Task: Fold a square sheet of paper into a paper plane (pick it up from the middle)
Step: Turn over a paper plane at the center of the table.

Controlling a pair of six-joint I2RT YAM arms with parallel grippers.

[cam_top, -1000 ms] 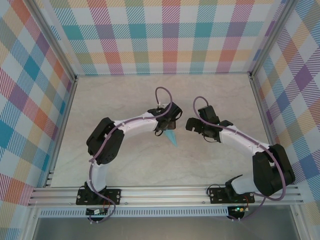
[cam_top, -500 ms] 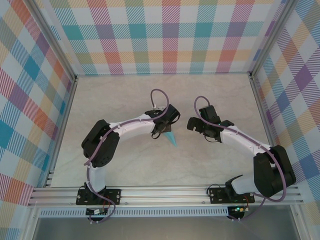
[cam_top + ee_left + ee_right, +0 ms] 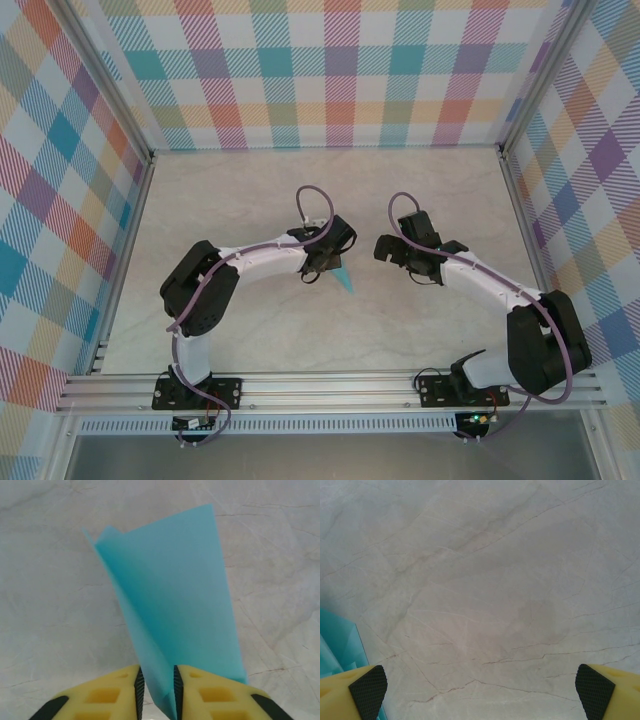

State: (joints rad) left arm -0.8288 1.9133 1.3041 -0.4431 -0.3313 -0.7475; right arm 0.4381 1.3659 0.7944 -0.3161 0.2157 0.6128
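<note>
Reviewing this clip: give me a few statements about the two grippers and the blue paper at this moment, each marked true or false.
1. The left gripper pinches the folded blue paper between its fingers. True.
2. The right gripper is shut on the paper. False: its jaws stand wide open above the table and hold nothing.
3. The paper is a flat, unfolded square. False: it is folded into a narrow, pointed shape.
4. The table has a pale, marble-like surface. True.
</note>
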